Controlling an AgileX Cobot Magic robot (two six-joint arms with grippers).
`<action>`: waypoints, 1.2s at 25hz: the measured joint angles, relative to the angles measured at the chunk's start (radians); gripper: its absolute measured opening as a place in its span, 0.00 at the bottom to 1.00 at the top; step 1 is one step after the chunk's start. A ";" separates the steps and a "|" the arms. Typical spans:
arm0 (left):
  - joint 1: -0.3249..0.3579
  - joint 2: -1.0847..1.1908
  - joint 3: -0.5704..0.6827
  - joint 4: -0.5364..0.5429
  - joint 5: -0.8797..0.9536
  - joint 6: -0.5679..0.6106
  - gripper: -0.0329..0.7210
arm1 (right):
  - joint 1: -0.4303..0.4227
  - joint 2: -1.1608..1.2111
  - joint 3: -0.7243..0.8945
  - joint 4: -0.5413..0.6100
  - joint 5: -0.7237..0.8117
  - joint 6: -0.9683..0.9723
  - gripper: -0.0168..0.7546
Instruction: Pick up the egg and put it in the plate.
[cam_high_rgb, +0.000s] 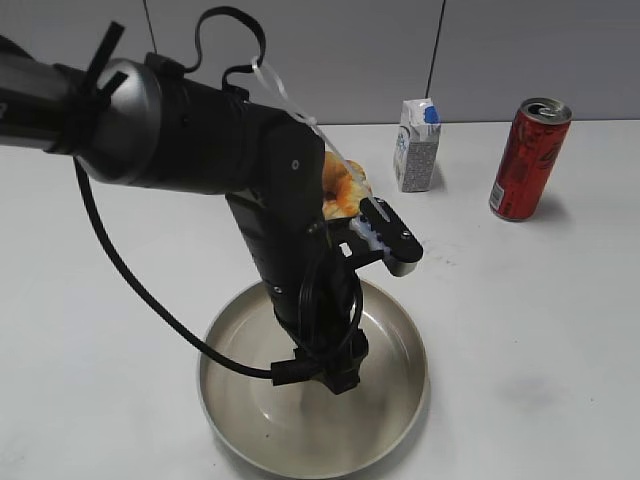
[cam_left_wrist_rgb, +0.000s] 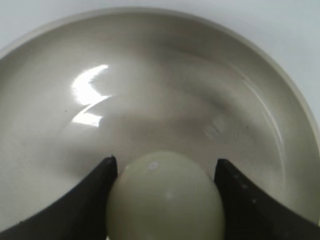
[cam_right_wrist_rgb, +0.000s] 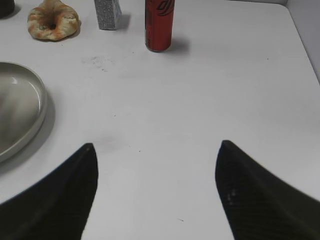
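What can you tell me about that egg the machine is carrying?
The egg is small, smooth and oval, pale whitish-green with a faint gloss and one tiny highlight near its top. It looks whole, with no crack showing. The left gripper holds it between its two dark fingers, one pressing each side. It sits over the inside of the beige plate; whether it touches the plate's floor cannot be told. Only the left wrist view shows it.

- In the exterior view, the left arm (cam_high_rgb: 270, 230) is covering the egg, the left gripper's fingertips and the middle of the plate (cam_high_rgb: 395, 390).
- The arm is also hiding part of the ring-shaped pastry (cam_high_rgb: 345, 188) at the far side.
- The plate's near rim is running just above the bottom edge there.
- In the left wrist view, the egg (cam_left_wrist_rgb: 165, 197) is being cut off by the bottom edge.
- In the right wrist view, the red can (cam_right_wrist_rgb: 159, 22) and the carton (cam_right_wrist_rgb: 108, 12) are losing their tops at the upper edge.
- Print on the carton is reading too small to make out.
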 joint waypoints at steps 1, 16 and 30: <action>0.000 0.000 0.000 0.000 0.001 0.000 0.69 | 0.000 0.000 0.000 0.000 0.000 0.000 0.74; 0.207 -0.103 -0.076 0.001 0.254 -0.039 0.82 | 0.000 0.000 0.000 0.000 0.000 0.000 0.74; 0.858 -0.155 -0.079 0.024 0.385 -0.270 0.82 | 0.000 0.000 0.000 0.000 0.000 0.000 0.74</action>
